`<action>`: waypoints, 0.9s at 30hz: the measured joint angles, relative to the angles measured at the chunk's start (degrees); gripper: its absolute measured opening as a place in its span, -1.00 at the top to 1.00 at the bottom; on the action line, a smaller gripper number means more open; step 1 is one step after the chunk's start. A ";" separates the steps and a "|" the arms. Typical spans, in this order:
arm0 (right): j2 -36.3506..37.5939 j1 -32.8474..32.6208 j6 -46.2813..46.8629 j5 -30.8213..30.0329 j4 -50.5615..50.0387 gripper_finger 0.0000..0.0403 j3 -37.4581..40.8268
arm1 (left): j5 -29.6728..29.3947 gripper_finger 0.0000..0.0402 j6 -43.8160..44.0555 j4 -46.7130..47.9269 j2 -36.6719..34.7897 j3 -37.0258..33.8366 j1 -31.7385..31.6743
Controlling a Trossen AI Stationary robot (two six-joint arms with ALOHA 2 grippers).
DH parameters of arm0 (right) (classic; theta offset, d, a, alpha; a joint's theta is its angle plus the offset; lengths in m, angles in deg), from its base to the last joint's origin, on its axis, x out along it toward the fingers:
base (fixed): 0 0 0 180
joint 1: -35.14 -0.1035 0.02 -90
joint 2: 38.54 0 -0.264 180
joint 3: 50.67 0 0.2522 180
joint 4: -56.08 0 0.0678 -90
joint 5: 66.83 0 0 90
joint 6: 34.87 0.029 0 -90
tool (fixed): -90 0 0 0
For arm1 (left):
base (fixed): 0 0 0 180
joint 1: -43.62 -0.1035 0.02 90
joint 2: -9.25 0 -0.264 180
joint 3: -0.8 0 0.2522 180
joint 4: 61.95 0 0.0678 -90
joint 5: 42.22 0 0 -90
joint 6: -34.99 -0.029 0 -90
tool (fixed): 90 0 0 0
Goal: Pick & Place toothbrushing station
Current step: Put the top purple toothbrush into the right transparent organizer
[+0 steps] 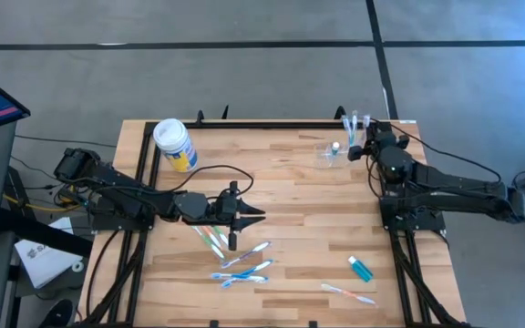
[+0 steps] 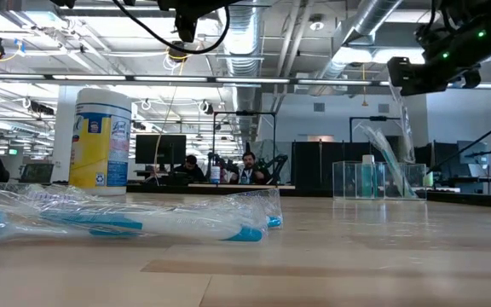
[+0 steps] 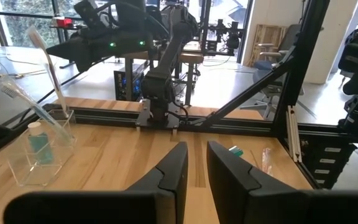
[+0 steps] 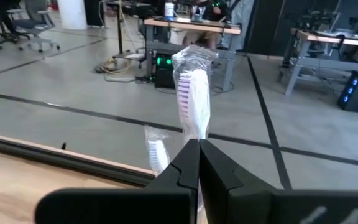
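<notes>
The toothbrushing station, a clear plastic cup [image 1: 329, 155] [image 3: 39, 155] [image 2: 373, 181], stands on its base at the table's far right. In it are a small teal tube [image 3: 38, 144] and two wrapped toothbrushes [image 1: 347, 121] [image 3: 50, 74], which lean on its rim. My right gripper [image 1: 355, 150] [image 4: 197, 146] is shut and level, close beside the cup, with a wrapped brush head [image 4: 191, 81] rising just past its fingertips. My left gripper [image 1: 261, 216] [image 3: 196, 155] hovers level over the table's middle left, open by a narrow gap with nothing in it. My right gripper is shut with the wrapped toothbrush standing upright right beyond its fingertips. The fingers themselves hide the place where they would meet it. I cannot tell whether it touches the brush.
A white-lidded yellow-and-blue canister [image 1: 174, 144] [image 2: 102, 141] stands at the far left. Several wrapped toothbrushes [image 1: 242, 264] [image 2: 143, 223] lie below my left gripper. A teal tube [image 1: 360, 268] and one more brush [image 1: 349, 293] lie near right. Black frame rails [image 1: 272, 120] edge the table.
</notes>
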 joint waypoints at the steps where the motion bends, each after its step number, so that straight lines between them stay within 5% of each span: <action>1: -0.23 0.21 0.17 0.02 0.03 1.00 0.00 | 0.00 0.73 0.00 0.00 0.00 0.00 0.00; 27: -9.88 5.69 4.08 3.26 -0.47 1.00 0.02 | -0.24 0.73 0.00 0.09 0.00 0.00 0.00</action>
